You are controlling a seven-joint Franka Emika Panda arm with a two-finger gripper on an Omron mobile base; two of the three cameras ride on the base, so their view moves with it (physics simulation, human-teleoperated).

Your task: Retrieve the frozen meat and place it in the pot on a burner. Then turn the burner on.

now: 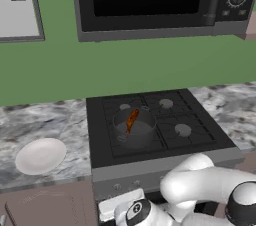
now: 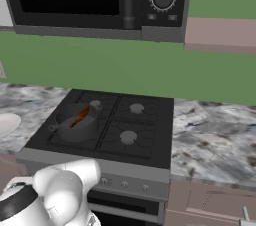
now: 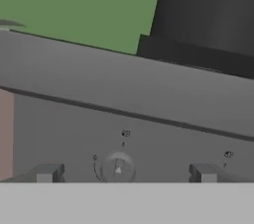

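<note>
Small reddish-brown, orange-glazed drumstick of frozen meat (image 1: pixel 131 120) lies inside the round dark grey metal pot (image 1: pixel 135 131), leaning against the wall, upper end at the rim. Pot sits on the front-left burner of the black gas stove (image 1: pixel 200 130). Right base view agrees: meat in pot, near-left burner.

Step in hand, by my reading: placing is done; what remains is turning the burner on. The gripper (image 3: pixel 124 172) is down low at the stove's grey front panel. Hand view looks straight at that panel; a small round grey knob (image 3: pixel 117 168) sits between the two dark finger tips, nearer the left one, with a faint arc marking around it. A second small marking shows further right on the panel. The pot looms dark above the panel edge, upper right.

Jaws stand wide apart, holding nothing; the knob is between them but neither tip appears to touch it.

Next move, as a judgement: ease forward so the tips straddle the knob, close, then rotate the wrist. Whether this knob governs the pot's burner I cannot tell.

Meat is well above and behind the jaws, up on the cooktop.

Outward: white round plate (image 1: pixel 41 155) on the marbled grey table (image 1: pixel 55 120) left of the stove; black microwave (image 1: pixel 150 0) overhead.
</note>
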